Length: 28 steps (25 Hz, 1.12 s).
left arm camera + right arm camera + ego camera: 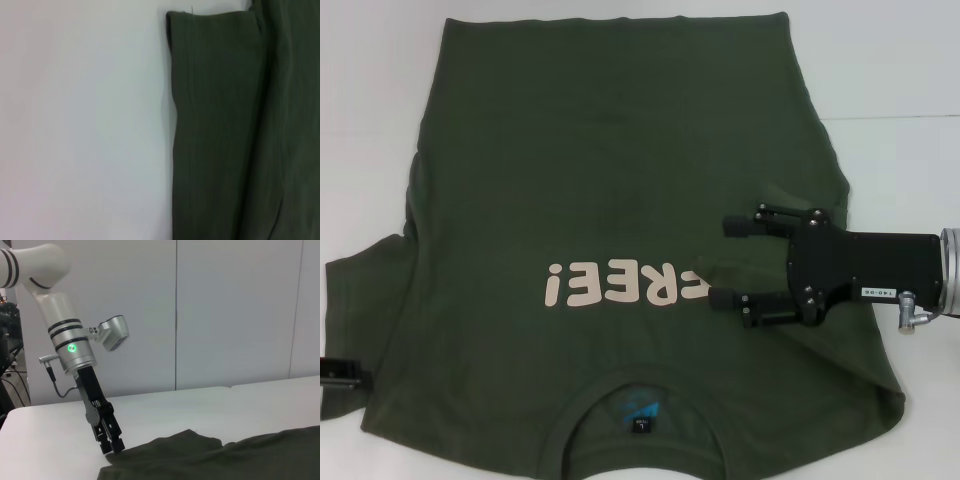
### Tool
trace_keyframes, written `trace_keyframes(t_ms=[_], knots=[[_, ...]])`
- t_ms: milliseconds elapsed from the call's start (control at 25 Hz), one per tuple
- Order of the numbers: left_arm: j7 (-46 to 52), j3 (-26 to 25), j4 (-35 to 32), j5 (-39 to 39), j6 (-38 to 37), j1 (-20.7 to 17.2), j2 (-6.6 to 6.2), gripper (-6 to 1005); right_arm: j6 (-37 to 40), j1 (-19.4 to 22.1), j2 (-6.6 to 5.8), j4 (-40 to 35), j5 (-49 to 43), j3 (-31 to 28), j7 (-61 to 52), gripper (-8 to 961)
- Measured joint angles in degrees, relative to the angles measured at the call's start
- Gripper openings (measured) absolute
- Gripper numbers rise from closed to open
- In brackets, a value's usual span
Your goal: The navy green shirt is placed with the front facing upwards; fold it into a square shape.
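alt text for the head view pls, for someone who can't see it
A dark green shirt lies front-up on a white table, its pink "FREE!" lettering upside down from the camera. The open right gripper hovers over the shirt's right side; the left gripper sits at the left sleeve.

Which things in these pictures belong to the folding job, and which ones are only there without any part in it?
Belong to the job:
- the navy green shirt, spread front up
- the right gripper, open above the shirt's right side
- the left gripper, at the edge of the left sleeve

Only there:
- the white table, which is just the surface under the shirt
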<state>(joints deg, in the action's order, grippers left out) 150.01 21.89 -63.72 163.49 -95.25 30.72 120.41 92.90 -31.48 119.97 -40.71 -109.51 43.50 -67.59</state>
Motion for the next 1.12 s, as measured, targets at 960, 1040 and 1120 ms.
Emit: trace_keyframes(t_ms=[960, 1040, 1120], knots=[[0.1, 0.2, 0.7, 0.1, 1.0, 0.2, -0.18, 853, 0.0, -0.4, 0.00, 0.0, 0.0, 0.0, 0.0, 916], [0.1, 0.2, 0.7, 0.1, 1.0, 0.2, -0.18, 853, 0.0, -0.4, 0.00, 0.0, 0.0, 0.0, 0.0, 916], [0.1, 0.2, 0.7, 0.1, 1.2, 0.2, -0.18, 853, 0.0, -0.4, 0.00, 0.0, 0.0, 0.0, 0.0, 916]])
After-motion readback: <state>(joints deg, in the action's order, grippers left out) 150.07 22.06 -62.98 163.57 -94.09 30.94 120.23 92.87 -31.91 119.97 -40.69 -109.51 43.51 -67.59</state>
